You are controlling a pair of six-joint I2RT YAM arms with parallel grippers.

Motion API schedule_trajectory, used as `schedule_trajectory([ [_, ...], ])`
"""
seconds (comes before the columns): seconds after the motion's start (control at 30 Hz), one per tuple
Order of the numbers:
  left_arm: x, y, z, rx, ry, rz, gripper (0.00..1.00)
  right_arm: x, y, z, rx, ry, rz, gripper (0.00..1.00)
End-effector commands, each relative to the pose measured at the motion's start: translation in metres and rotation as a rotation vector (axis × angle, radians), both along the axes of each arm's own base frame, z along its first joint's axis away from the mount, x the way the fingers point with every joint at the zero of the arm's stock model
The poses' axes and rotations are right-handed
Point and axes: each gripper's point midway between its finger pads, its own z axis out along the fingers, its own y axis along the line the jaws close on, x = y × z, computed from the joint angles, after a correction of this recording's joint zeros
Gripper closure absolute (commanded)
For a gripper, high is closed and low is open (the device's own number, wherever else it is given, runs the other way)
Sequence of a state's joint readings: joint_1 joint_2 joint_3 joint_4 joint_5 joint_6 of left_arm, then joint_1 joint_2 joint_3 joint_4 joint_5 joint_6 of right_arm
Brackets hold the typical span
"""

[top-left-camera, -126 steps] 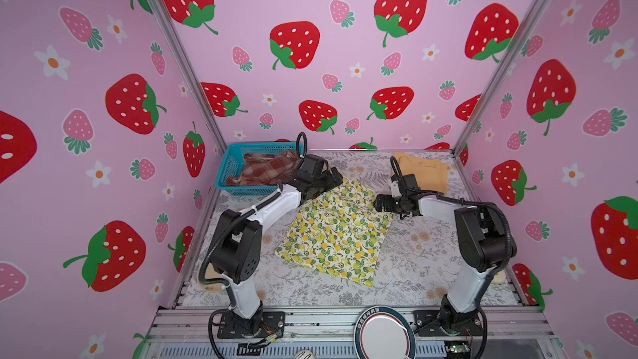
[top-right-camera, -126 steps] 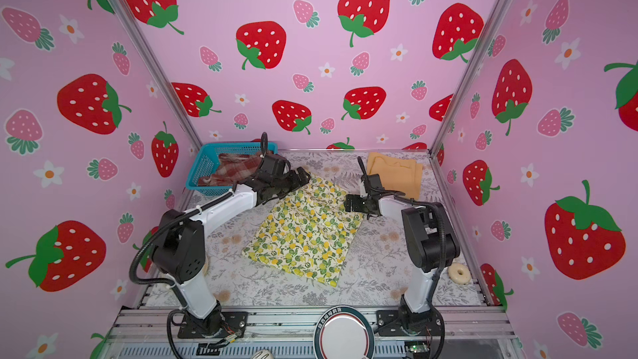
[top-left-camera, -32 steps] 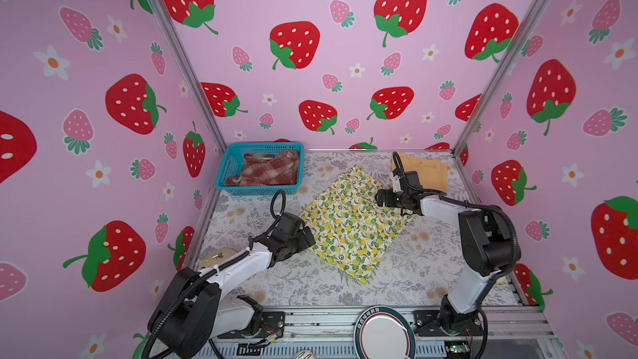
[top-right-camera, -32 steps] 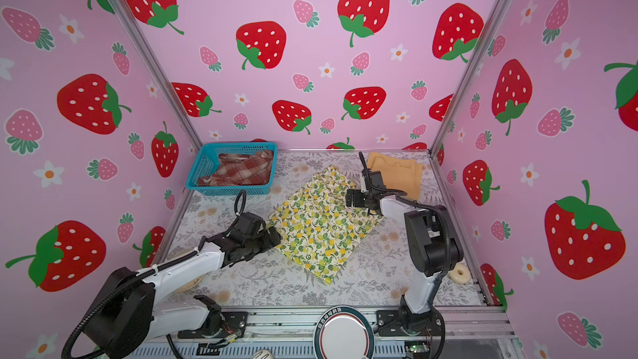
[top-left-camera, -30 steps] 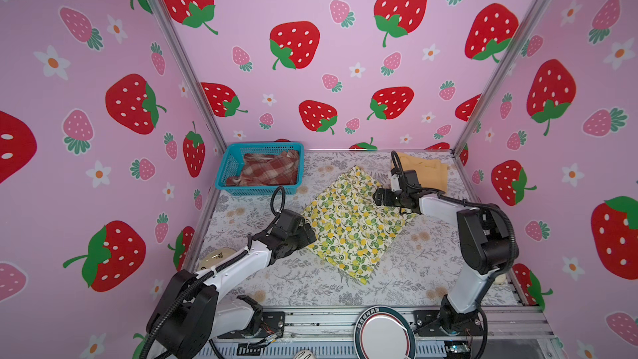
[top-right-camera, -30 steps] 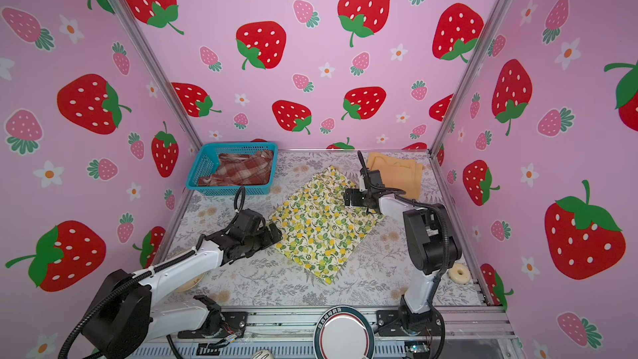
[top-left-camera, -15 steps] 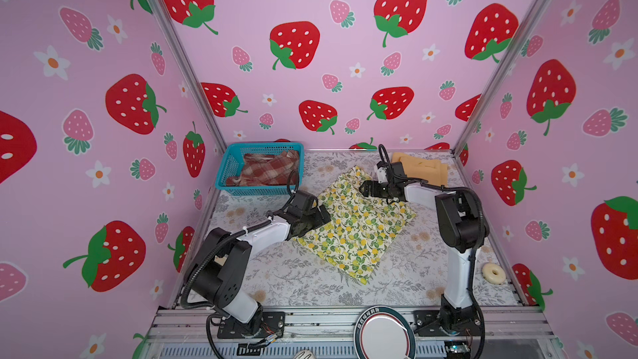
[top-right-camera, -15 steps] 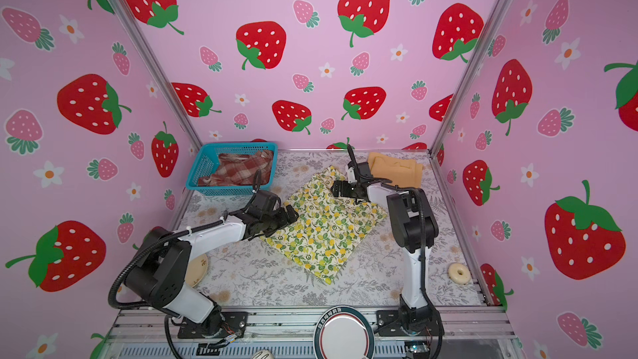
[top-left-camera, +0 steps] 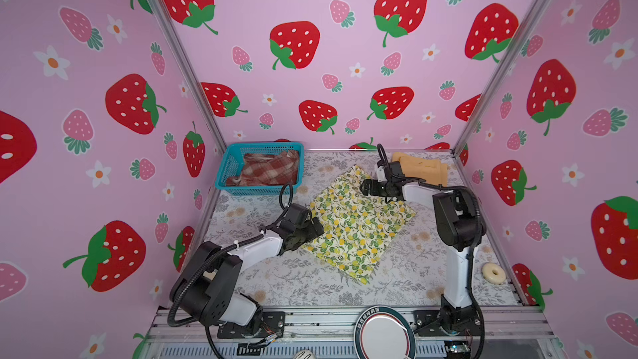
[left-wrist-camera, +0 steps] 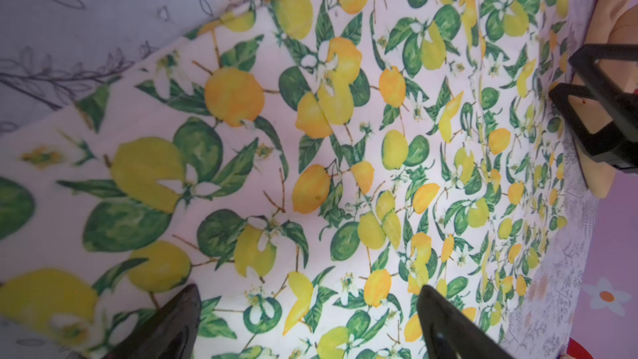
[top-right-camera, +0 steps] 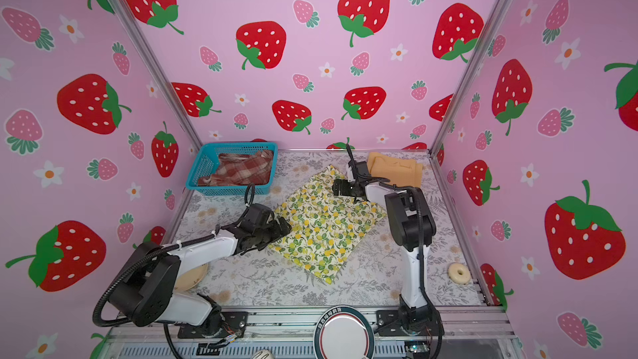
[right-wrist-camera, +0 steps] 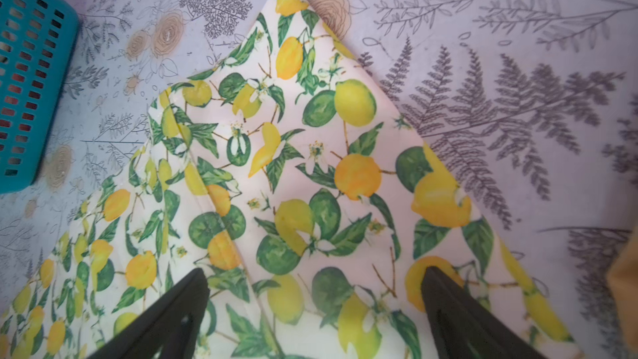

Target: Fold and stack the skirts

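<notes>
Moved my left gripper [top-left-camera: 317, 230] to lemon skirt [top-left-camera: 355, 226] edge, right gripper [top-left-camera: 365, 188] to far corner; both gaped wide, empty. Floral worktop [top-left-camera: 303, 281], strawberry walls [top-left-camera: 345, 91].

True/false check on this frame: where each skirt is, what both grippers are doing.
1. The plaid skirt lies in the teal basket. True.
2. The left gripper is shut on the lemon skirt. False: its jaws stand open at that skirt's left edge.
3. The mustard skirt lies at the far right of the table. True.
4. The lemon skirt is stacked on the mustard skirt. False: it lies spread on the table, not on top of the mustard one.
5. The right gripper is open. True.
</notes>
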State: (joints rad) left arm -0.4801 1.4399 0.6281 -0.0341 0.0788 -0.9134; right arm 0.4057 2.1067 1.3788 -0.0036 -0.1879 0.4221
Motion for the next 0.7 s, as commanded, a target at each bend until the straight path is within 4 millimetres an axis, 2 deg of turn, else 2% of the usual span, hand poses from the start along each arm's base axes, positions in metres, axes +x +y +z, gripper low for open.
schedule_trajectory([
  [0.0,-0.039,0.031,-0.039,0.098,0.158,0.053,0.01,-0.010,-0.021,-0.038,-0.092,0.097,-0.058,0.00],
  [0.07,-0.043,0.032,-0.039,0.093,0.159,0.054,0.01,-0.009,-0.021,-0.038,-0.099,0.093,-0.059,0.00],
  [0.17,-0.045,0.032,-0.027,0.073,0.140,0.056,0.01,-0.006,-0.025,-0.034,-0.120,0.080,-0.064,0.00],
  [0.3,-0.032,0.024,0.017,0.006,0.028,0.053,0.01,-0.004,-0.025,-0.024,-0.120,0.060,-0.055,0.00],
  [0.43,-0.004,0.010,0.072,-0.027,-0.085,0.023,0.01,-0.008,-0.009,0.001,-0.038,0.018,0.005,0.00],
  [0.5,0.009,0.003,0.085,-0.031,-0.109,0.003,0.01,-0.011,-0.009,0.012,-0.037,0.009,0.007,0.00],
  [0.57,0.018,-0.004,0.089,-0.032,-0.116,-0.015,0.01,-0.018,-0.013,0.019,-0.043,0.003,0.002,0.00],
  [0.67,0.028,-0.012,0.082,-0.044,-0.117,-0.023,0.01,-0.032,-0.022,0.027,-0.058,-0.011,-0.003,0.00],
])
